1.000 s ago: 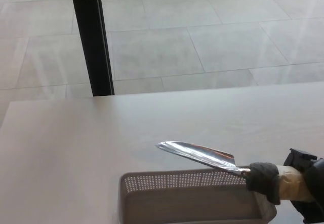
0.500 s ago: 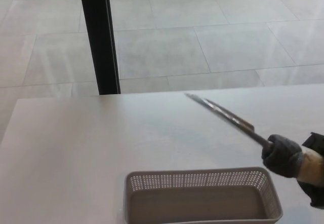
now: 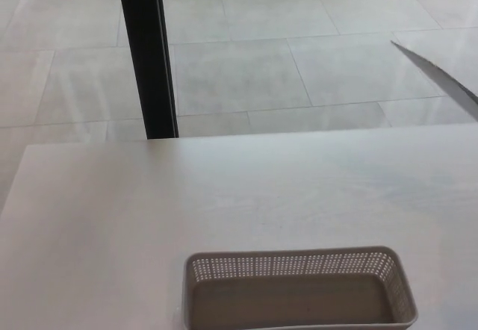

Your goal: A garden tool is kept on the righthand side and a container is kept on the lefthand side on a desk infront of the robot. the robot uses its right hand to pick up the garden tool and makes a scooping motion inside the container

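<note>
pale tiled floor [image 3: 246, 69] beyond a light desk [image 3: 149, 210], with a black post [image 3: 146, 54] behind the desk's far edge. perforated basket [image 3: 299, 266] on the desk's near edge. trowel [image 3: 441, 76] blade tip enters at right, above and beyond the basket, raised off the desk. neither hand shows; grip can't be judged.
</note>
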Motion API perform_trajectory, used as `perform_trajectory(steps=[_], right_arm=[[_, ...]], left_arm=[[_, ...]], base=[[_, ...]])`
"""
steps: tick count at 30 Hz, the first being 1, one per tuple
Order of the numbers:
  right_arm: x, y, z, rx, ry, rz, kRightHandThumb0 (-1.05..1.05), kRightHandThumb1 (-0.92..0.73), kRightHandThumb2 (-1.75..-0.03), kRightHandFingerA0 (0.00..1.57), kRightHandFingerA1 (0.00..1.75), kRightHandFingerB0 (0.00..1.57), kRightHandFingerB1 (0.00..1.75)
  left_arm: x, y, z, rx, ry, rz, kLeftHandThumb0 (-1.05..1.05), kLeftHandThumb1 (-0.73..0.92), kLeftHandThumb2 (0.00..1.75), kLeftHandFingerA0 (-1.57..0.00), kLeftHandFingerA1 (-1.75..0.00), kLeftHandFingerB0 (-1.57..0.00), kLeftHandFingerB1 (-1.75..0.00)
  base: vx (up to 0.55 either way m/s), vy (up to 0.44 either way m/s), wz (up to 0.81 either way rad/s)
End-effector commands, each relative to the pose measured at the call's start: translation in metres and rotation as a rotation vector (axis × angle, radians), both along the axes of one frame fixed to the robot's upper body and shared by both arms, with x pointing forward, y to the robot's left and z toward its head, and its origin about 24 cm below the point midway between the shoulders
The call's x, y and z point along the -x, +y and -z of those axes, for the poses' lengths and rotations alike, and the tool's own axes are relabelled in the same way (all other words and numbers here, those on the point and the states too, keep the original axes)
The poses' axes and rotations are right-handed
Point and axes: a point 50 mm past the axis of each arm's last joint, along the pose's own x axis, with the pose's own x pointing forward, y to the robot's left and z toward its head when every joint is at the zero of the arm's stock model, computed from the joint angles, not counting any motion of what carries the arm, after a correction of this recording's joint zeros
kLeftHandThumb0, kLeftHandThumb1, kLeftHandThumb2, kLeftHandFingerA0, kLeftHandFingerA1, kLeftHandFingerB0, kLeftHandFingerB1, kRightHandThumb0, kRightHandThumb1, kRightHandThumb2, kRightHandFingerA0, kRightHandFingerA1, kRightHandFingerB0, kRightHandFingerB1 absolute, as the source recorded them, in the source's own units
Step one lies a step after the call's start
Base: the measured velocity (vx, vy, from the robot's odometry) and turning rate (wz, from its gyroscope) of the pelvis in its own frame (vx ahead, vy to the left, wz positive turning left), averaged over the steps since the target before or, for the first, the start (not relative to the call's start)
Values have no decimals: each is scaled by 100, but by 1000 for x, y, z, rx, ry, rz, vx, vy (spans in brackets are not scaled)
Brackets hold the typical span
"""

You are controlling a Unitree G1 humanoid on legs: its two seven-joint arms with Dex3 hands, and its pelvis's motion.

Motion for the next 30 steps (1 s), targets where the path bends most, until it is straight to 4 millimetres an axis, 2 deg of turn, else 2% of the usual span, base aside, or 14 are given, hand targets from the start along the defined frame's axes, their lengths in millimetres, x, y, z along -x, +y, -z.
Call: perform_trajectory(steps=[1,5,7,8,9,11,13,16,18,24,25,27,29,30], right_arm=[[-3,-7,10,149,52,1,-18,-63,-88,86,175,74,138],[-2,-6,31,309,124,-17,-20,-61,-77,86,174,76,137],[-2,-2,36,351,161,-45,-19,-61,-81,85,174,78,123],[-1,-1,40,380,154,-67,-17,-55,-74,88,170,80,126],[-1,2,48,426,143,-89,-20,-56,-72,87,171,80,125],[-3,5,53,424,190,-82,-25,-63,-71,84,175,68,144],[-4,6,55,435,221,-85,-24,-63,-68,84,175,71,138],[-8,13,66,411,359,-68,-28,-68,-64,80,160,64,75],[-9,14,66,407,389,-58,-30,-72,-66,81,142,68,71],[-11,16,70,355,485,-18,-40,-74,-62,85,124,75,81],[-11,15,72,308,492,0,-42,-73,-62,76,93,29,45],[-14,16,69,229,518,11,-50,-74,-61,65,75,10,31],[-15,16,68,228,520,13,-50,-74,-61,65,75,10,31],[-15,16,66,198,549,0,-60,-78,-66,18,51,9,22]], left_arm=[[2,6,-4,-22,11,-25,-35,50,87,-54,-66,-32,-53],[3,4,-3,-10,1,-40,-34,49,87,-46,-63,-27,-52],[3,5,-3,-22,11,-27,-36,50,88,-53,-66,-30,-53],[3,5,-3,-22,8,-30,-35,68,60,-60,-59,-39,-43],[1,5,-3,-18,2,-34,-34,50,88,-54,-67,-28,-52],[1,4,-3,-17,-2,-36,-35,50,87,-52,-65,-32,-53],[-2,3,-3,-22,12,2,-36,51,88,-52,-65,-32,-52],[-2,4,-3,-20,3,-3,-35,49,86,-51,-64,-30,-52],[-3,4,-3,-21,3,-3,-34,50,87,-50,-64,-30,-52],[-3,4,-3,-25,6,0,-36,49,86,-51,-64,-32,-52],[-3,5,-4,-22,13,4,-36,50,87,-50,-64,-30,-52],[-4,4,-4,-27,15,16,-38,51,87,-50,-63,-32,-52],[-4,4,-3,-26,14,14,-38,51,87,-50,-63,-32,-52],[-5,4,-3,-19,7,10,-38,50,87,-50,-63,-31,-52]], base=[[0,0,0],[0,0,0],[0,0,0],[0,0,0],[0,0,0],[0,0,0],[0,0,0],[0,0,0],[0,0,0],[0,0,0],[0,0,0],[0,0,0],[0,0,0],[0,0,0]])
